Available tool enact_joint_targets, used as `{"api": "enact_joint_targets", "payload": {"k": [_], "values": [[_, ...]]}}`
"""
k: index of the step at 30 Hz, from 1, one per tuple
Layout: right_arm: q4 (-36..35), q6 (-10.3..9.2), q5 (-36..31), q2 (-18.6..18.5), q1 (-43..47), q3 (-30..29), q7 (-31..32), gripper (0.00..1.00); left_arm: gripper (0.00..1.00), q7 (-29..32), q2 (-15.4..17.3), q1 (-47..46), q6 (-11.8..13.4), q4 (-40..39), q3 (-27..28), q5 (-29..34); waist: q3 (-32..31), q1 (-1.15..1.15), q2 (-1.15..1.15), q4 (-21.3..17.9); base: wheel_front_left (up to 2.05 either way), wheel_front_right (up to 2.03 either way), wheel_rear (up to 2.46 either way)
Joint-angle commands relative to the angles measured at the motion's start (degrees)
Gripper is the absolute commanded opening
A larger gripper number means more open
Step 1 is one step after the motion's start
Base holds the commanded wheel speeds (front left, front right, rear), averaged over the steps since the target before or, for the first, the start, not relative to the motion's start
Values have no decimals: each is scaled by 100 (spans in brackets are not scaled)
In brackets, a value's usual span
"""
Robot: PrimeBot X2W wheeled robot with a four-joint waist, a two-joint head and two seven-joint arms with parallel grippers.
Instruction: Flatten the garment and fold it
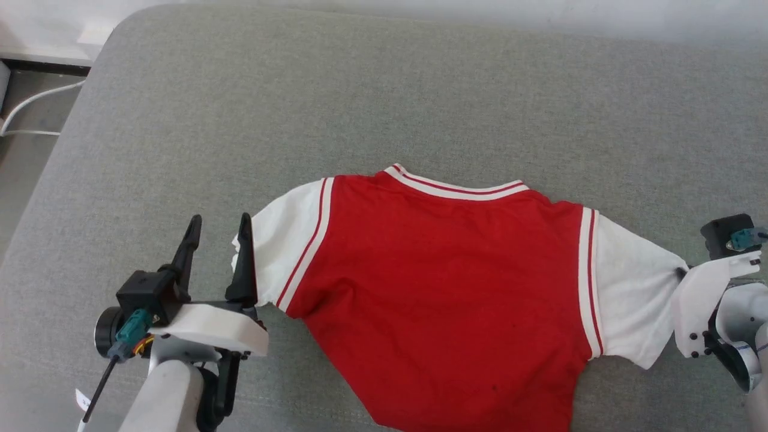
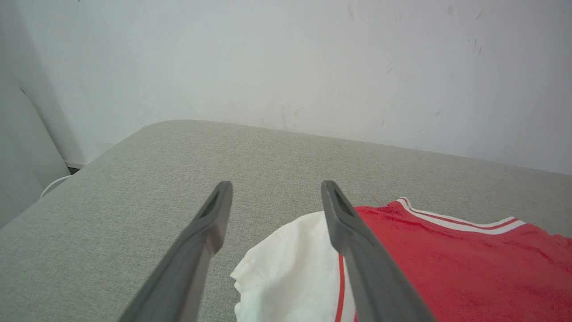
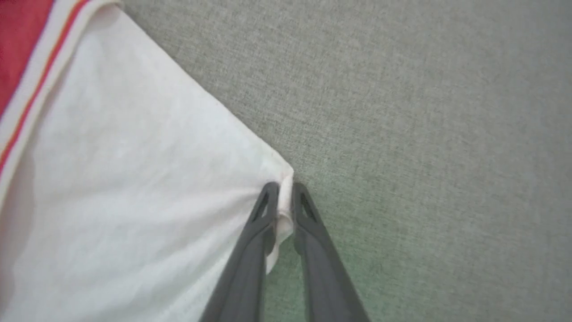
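red garment (image 1: 444, 282), sleeve (image 3: 134, 188) in right pincer (image 3: 285, 191)

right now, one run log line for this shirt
garment: spread on grey cushion | left gripper: open beside one sleeve | right gripper: shut on other sleeve tip

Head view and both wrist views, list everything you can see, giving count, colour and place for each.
Red jersey T-shirt with white short sleeves: one, red and white with striped trim, spread on the padded surface, collar away from the robot.
Grey fabric-covered padded surface: one, grey, under the shirt.
Wall: one, white, behind the surface.
Cable: one, white, on the floor off the surface's far left corner.
Left gripper: one, dark fingers, open, at the edge of the shirt's left sleeve.
Right gripper: one, dark fingers, shut on the right sleeve's tip.
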Motion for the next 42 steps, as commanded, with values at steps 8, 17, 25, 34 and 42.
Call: {"api": "enact_joint_targets", "payload": {"k": [8,17,25,34,42], "values": [[122,-14,-340,-333,292,-488,-256,0,100,49,168,127,-136,189,92,11,-321,0,0,-271,0,0,0],[-491,-14,50,-371,462,-380,-1099,100,100,1316,468,-86,-359,567,-172,-110,-342,0,0,-714,0,0,0],[-1404,-14,265,88,646,-680,-1793,100,100,2371,806,-616,-486,957,-354,-74,-118,0,0,-1085,0,0,0],[-2448,-14,115,565,1048,-913,-1794,100,100,3441,1378,-1334,-684,1527,-589,180,221,0,0,-1430,0,0,0],[-2649,-14,-70,884,1129,-970,-1741,100,100,4785,1597,-1556,-1100,2016,-856,-254,420,0,0,-1570,0,0,0]]}}
